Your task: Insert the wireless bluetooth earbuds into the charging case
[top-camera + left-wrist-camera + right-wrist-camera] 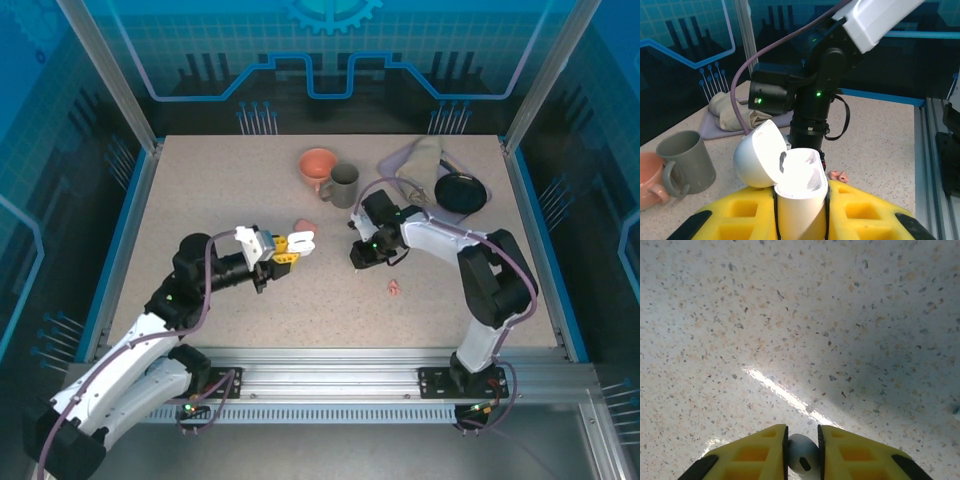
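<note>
My left gripper (pixel 287 248) is shut on a white charging case (pixel 301 240), held above the table's middle. In the left wrist view the case (pixel 799 195) stands upright between the yellow fingers (pixel 740 210), its lid (pixel 760 155) hinged open to the left and its wells showing bare. My right gripper (pixel 802 452) points down close to the table and is shut on a white earbud (pixel 802 457). From above, that gripper (pixel 359 260) is just right of the case. A salmon-pink pair of earbuds (pixel 395 288) lies on the table, seen past the case as small pink buds (pixel 838 175).
An orange cup (pixel 318 165) and a grey mug (pixel 343 184) stand at the back middle. A cloth (pixel 420 160) and a black dish (pixel 460 192) are at the back right. A pink rounded thing (pixel 303 226) lies just behind the held case.
</note>
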